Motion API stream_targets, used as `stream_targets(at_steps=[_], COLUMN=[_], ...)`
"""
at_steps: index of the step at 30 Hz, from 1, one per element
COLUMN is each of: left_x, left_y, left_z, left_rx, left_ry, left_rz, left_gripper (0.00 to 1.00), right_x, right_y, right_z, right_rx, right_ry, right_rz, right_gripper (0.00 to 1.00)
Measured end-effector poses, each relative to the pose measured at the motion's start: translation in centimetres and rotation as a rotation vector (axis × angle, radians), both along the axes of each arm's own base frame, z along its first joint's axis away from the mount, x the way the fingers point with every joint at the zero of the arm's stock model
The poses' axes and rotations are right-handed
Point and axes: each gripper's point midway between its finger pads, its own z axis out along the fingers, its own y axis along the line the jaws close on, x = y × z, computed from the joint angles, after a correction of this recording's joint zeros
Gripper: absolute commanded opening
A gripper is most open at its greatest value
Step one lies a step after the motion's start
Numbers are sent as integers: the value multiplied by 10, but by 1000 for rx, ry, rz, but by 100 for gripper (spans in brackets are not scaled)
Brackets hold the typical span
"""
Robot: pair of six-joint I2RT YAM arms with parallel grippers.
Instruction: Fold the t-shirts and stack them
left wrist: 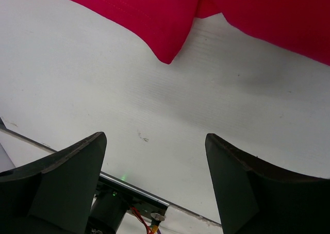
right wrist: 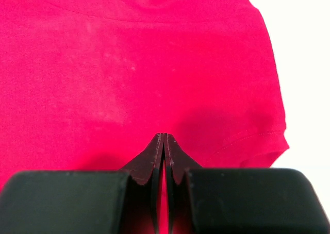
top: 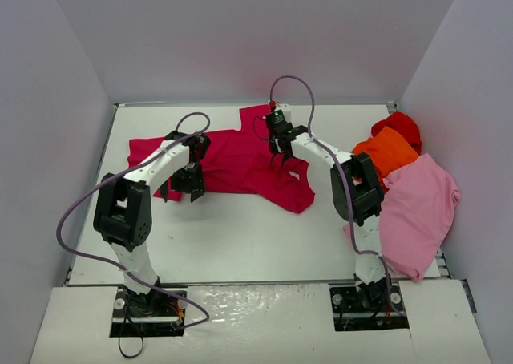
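Top external view showed the crimson shirt (top: 240,162) spread flat across the far middle of the desk (top: 240,236), with its near edge uneven and one corner jutting toward the right arm. Bare desk lay open in front of it, between the two arms. The left gripper (top: 180,193) hung with jaws wide and nothing in them, over bare desk just beside that near edge. The right gripper (top: 282,157) was closed tight over the shirt's right part; whether it pinched cloth could not be told. An orange shirt (top: 389,151), a red shirt (top: 398,127) and a pink shirt (top: 417,208) lay bunched against the right wall. The pink shirt reached the desk's near right edge and was partly hidden by the right arm.
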Motion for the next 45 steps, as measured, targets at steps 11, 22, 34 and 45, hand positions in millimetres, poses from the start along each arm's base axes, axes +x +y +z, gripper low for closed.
stream_targets(at_steps=[11, 22, 34, 45], left_x=[2, 1, 0, -2], left_y=[-5, -13, -12, -8], left_z=[-5, -7, -9, -16], left_rx=[-3, -3, 4, 30], left_ry=[-6, -1, 4, 24], left_rz=[-12, -35, -35, -37], left_gripper=[71, 70, 69, 69], right_x=[-112, -133, -126, -57], right_y=[32, 63, 40, -23], right_z=[4, 15, -42, -21], right_rx=[57, 119, 23, -125], right_ry=[111, 107, 198, 99], right_rz=[137, 199, 155, -5], right_gripper=[0, 0, 0, 0])
